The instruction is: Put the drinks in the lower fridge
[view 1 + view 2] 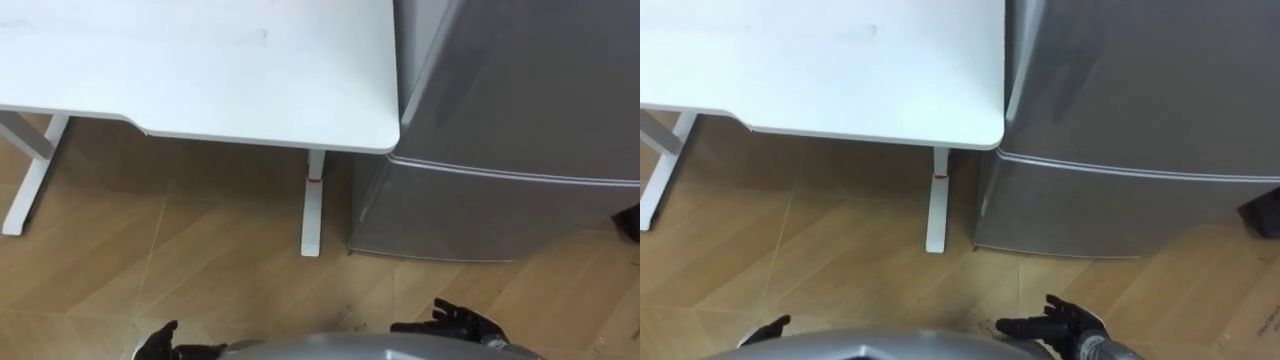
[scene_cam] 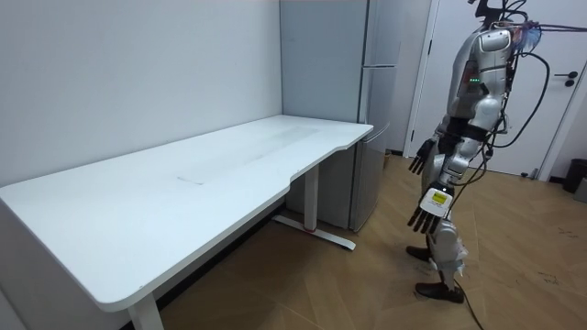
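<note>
We're standing on the wood floor in front of the fridge (image 1: 520,130), worktop (image 1: 200,70) just to its left, touching or nearly so at the corner. Both fridge doors read as closed, with the seam between upper and lower door (image 1: 500,215) showing as a line across the grey front.

We see no drinks on the worktop, on the floor, or in either robot hand. With the doors closed we can't tell whether they sit inside the lower fridge. So the scene fits two stages: drinks already stowed and the door closed on them, or drinks somewhere outside our views.

Left robot hand (image 1: 160,343) hangs low at the bottom edge of the eye view, fingers loosely spread, holding nothing. Right robot hand (image 1: 455,322) is also low, fingers relaxed and extended, empty. In the room view both hang at the robot's sides, right one (image 2: 424,154) nearer the fridge, left one (image 2: 427,213) lower.

If the lower door gets worked, we judge the pull should be at its free edge, body kept clear of the swing, since the worktop corner crowds the left side. No handle is visible from here.

Writing: nothing readable on fridge or worktop. There's a small red mark on the worktop leg (image 1: 314,180), too small to read.
</note>
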